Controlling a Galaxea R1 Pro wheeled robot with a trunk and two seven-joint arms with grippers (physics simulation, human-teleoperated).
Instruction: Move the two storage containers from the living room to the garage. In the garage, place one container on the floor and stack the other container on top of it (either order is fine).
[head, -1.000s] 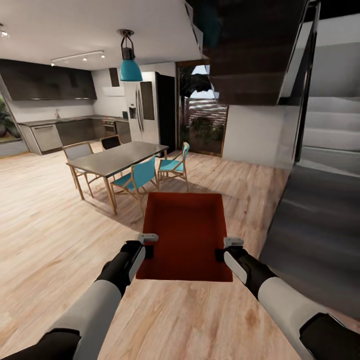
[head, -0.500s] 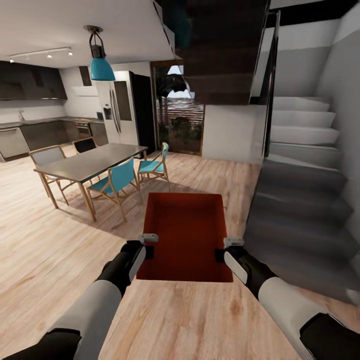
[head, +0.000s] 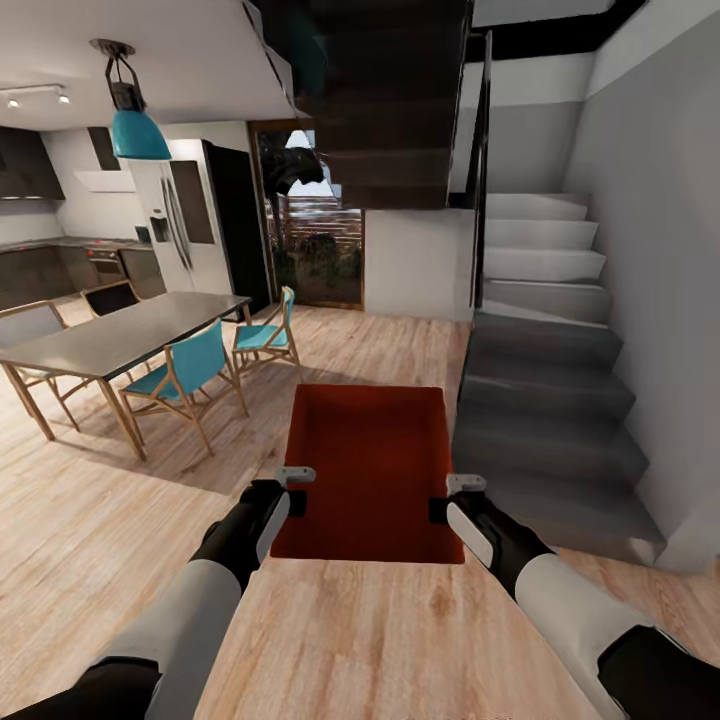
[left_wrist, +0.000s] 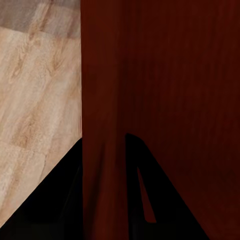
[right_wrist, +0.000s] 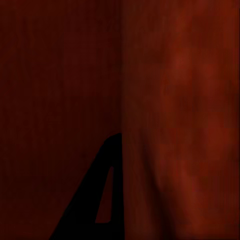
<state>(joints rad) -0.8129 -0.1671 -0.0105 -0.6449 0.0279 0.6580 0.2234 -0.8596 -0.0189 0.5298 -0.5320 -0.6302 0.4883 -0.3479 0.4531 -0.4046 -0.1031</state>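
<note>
The red-orange container (head: 368, 470) is open on top, level, carried between the left gripper (head: 294, 490) and right gripper (head: 452, 497), each clamped on one side wall.

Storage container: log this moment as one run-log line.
phase: transit | storage container: held by side walls | left claw: shut on wall | right claw: shut on wall | room: dining table, staircase

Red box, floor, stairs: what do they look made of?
Red-orange rectangular lidless box: likely matte plastic, with thin straight walls, no gloss and a faint ribbed texture in the wrist views. Light plank floor: wood or laminate, grain and seams visible, low sheen. Grey stairs: concrete-like, uniform and matte.
</note>
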